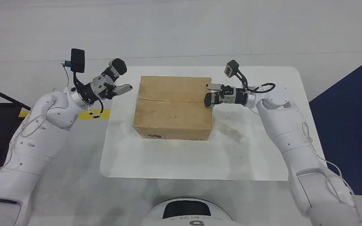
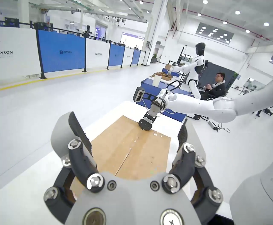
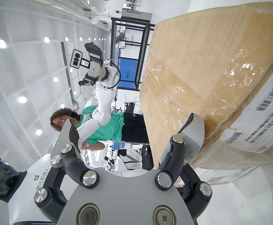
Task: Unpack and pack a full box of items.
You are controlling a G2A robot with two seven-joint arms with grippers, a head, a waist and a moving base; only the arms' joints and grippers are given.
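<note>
The left claw (image 1: 123,77) hangs just left of the box (image 1: 172,110), spread wide and empty. The box sits closed at mid-counter (image 1: 169,164). The right claw (image 1: 209,94) is at the box's right edge, parted, gripping nothing.

Bright, even light pours from round ceiling lamps (image 2: 237,12) — the hall reads almost white, and the lamps bloom. Clear tape (image 3: 245,68) on the box (image 1: 172,107) throws patchy glare. Shadows on the counter (image 1: 169,164) are faint and soft-edged. Both wrist views bow straight lines toward their edges — heavy fisheye.
</note>
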